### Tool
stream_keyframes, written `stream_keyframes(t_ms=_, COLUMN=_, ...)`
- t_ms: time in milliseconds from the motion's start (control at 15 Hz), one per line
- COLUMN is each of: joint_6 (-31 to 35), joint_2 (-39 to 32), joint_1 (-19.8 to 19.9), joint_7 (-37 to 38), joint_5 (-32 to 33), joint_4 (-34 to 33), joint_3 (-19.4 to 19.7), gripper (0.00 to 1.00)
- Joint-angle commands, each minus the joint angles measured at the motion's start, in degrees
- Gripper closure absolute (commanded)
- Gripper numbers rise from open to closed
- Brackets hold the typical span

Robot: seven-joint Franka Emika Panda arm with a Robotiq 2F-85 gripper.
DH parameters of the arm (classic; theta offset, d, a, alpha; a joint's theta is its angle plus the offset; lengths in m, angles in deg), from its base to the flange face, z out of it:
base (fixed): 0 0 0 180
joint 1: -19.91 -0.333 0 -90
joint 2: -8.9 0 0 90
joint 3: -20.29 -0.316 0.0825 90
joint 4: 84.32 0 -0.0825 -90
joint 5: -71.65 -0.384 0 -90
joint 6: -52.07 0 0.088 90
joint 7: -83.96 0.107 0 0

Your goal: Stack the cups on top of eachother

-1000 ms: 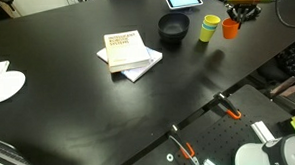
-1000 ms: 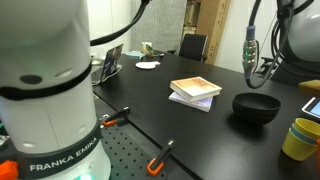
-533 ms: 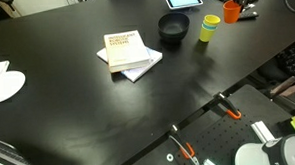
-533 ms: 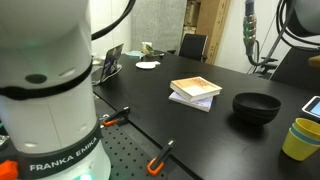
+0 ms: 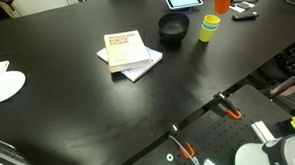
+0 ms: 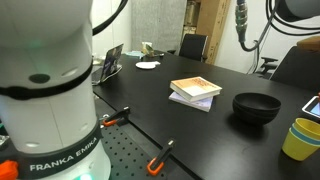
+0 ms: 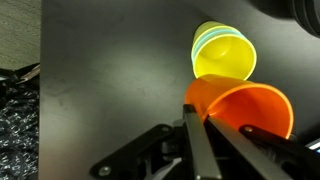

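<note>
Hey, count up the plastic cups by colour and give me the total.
orange cup: 1
yellow cup: 1
green cup: 1
teal-blue cup: 1
Total: 4

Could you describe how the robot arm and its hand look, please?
The arm's base is a wide white cylinder with a green light and a black band lettered FRANKA EMIKA. The hand, seen in the wrist view, has slim grey metal fingers and dark linkage bars.
</note>
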Motion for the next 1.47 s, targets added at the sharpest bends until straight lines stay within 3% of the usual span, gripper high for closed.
stream_keyframes(t_ms=0, joint_6=-1.2, joint_2=0.3, joint_1=0.1, joint_7=2.0, joint_5=1.6, joint_4=-0.6, joint_3=-1.6, gripper=0.98)
stream_keyframes(t_ms=1400, joint_6=-1.9, joint_2=-6.8, joint_1=1.7, joint_7=-0.2, joint_5=-2.0, joint_4=-2.6, joint_3=-4.6, gripper=0.98)
